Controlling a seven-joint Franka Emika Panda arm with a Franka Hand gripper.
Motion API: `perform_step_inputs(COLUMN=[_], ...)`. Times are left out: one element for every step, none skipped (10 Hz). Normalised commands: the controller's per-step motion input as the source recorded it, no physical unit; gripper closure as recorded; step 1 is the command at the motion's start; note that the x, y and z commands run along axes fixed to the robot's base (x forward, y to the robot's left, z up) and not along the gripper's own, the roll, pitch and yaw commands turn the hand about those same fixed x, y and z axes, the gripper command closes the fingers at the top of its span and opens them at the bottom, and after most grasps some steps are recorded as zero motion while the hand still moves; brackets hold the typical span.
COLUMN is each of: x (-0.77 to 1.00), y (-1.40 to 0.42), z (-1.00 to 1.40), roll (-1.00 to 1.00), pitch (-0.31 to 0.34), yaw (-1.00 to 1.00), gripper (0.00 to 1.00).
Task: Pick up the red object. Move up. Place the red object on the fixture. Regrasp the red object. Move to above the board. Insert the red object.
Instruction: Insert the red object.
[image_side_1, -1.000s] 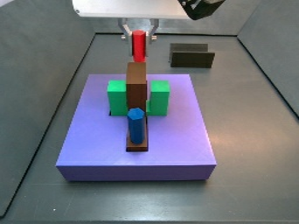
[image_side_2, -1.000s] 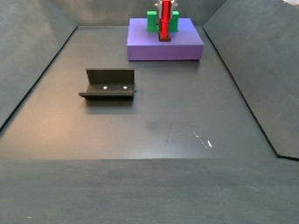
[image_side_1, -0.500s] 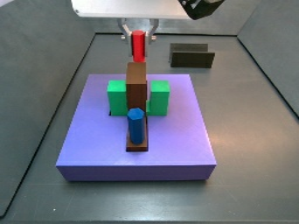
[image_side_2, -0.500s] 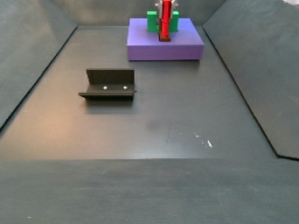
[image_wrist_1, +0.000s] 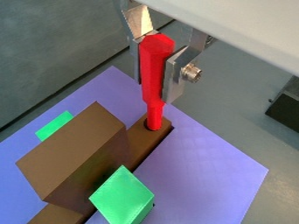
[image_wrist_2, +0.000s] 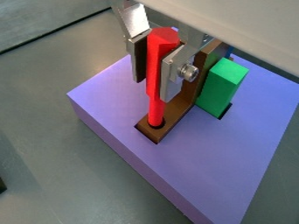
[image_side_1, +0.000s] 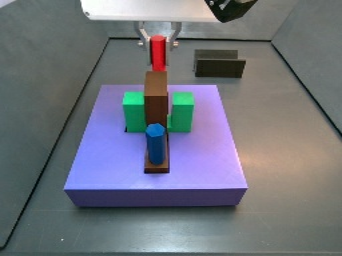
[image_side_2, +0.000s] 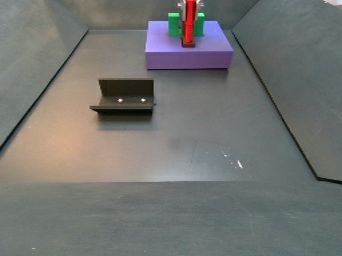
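Nothing has shifted since a second ago. My gripper (image_wrist_1: 160, 63) pinches the red object (image_wrist_1: 155, 80) upright, tip in the brown slab (image_wrist_2: 176, 112) on the board (image_wrist_2: 117, 131). Any tilt could jam it there.

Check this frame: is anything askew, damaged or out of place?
Nothing stands out. The claw holds the red peg upright, its lower end in the brown slab on the purple board. The fixture stands apart.

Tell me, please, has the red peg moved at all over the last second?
No. In a side view the red peg, held upright in the gripper, sits at the same spot above the brown slab as before.
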Motion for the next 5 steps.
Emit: perform_step_inputs(x=[-0.16, -0.10, -0.06, 0.10, 0.23], y=[0.00, 0.05, 0.02, 0.03, 0.13], z=[-0.08, -0.07, -0.08, -0.21, -0.25], roll=[-0.10, -0.09, -0.09, -0.10, -0.08], pitch=[-0.116, -0.090, -0.091, -0.054, -0.017], yaw=[0.00, 0.00, 0.00, 0.02, 0.00], gripper=[1.00, 1.00, 1.00, 1.00, 1.00])
